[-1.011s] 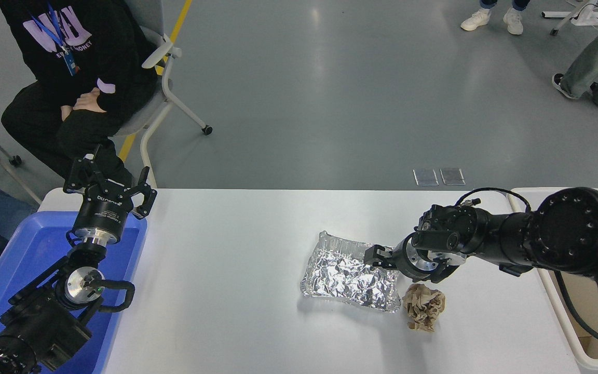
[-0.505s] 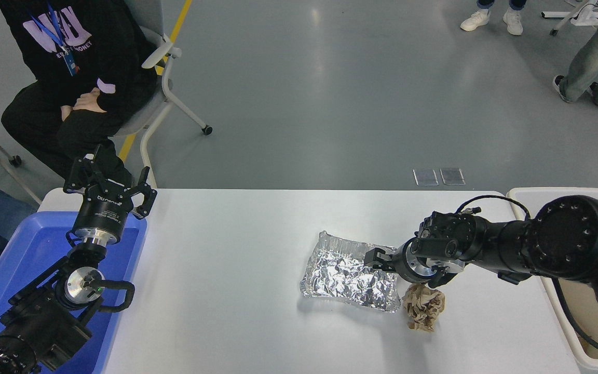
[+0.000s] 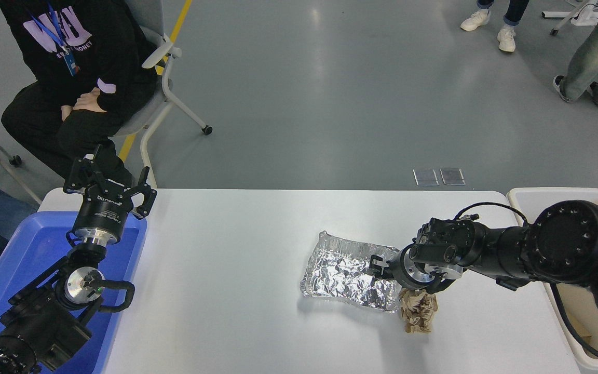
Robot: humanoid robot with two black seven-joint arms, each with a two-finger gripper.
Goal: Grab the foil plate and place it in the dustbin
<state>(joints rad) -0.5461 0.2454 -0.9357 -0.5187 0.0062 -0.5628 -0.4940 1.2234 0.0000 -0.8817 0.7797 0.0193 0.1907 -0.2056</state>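
The foil plate, crinkled and silver, lies flat on the white table right of centre. My right gripper reaches in from the right and sits low at the plate's right rim, open, with its fingers over the foil edge. The dustbin, white with a cream inside, stands off the table's right end, mostly hidden behind my right arm. My left gripper is parked open at the lower left above the blue tub.
A crumpled brown paper ball lies just under my right wrist, touching the plate's near right corner. A blue tub stands at the table's left end. A person sits on a chair beyond the far left corner.
My right gripper has moved down and slightly toward me onto the plate's right rim. The paper ball has shifted a little left. The left arm has not moved.
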